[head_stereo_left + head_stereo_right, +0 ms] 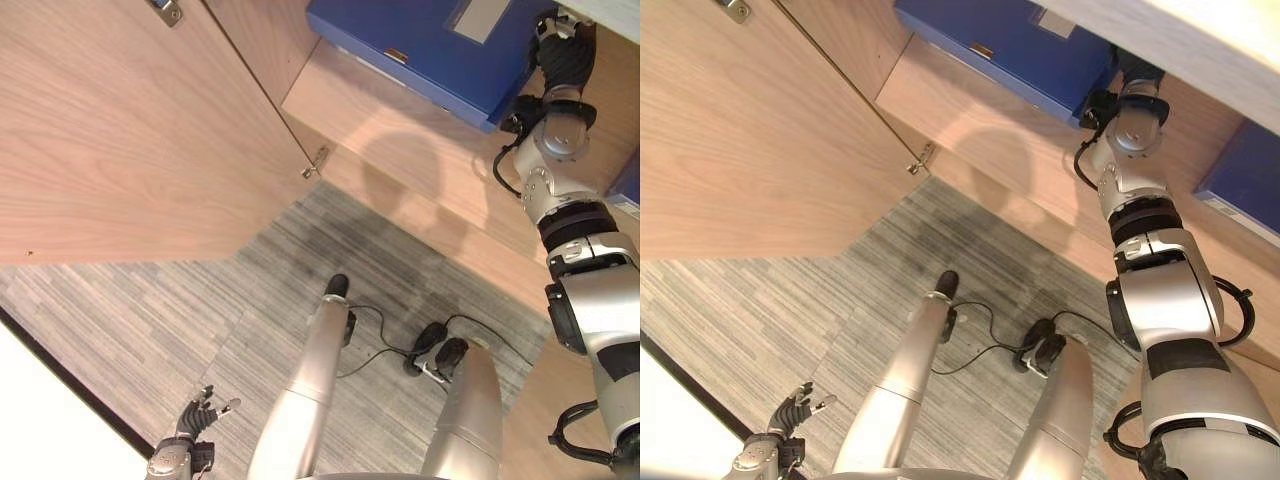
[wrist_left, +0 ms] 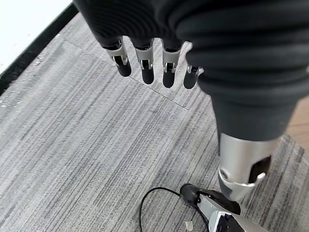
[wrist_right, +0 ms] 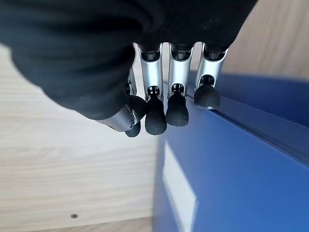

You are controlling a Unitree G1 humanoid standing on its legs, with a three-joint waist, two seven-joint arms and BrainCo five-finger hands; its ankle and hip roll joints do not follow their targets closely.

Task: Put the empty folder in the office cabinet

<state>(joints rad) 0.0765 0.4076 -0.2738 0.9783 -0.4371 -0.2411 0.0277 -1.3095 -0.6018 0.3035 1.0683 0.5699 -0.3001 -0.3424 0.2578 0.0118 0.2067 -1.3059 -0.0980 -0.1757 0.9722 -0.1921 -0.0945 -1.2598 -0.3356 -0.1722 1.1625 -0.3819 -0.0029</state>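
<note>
Right robot hand [image 1: 563, 55] reaches into the cabinet [image 1: 420, 130], curled fingers [image 3: 176, 104] pressed against the blue folder [image 1: 420, 50]; left robot hand [image 1: 197, 415] hangs relaxed above the floor [image 1: 180, 300].

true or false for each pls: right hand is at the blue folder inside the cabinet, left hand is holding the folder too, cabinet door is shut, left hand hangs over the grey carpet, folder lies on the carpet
1. The right hand is at the blue folder inside the cabinet. True: its fingertips rest against the folder's edge.
2. The left hand holds the folder too. False: it holds nothing, fingers relaxed.
3. The cabinet door is shut. False: it stands swung open.
4. The left hand hangs over the grey carpet. True.
5. The folder lies on the carpet. False: it lies on the cabinet's wooden shelf.
</note>
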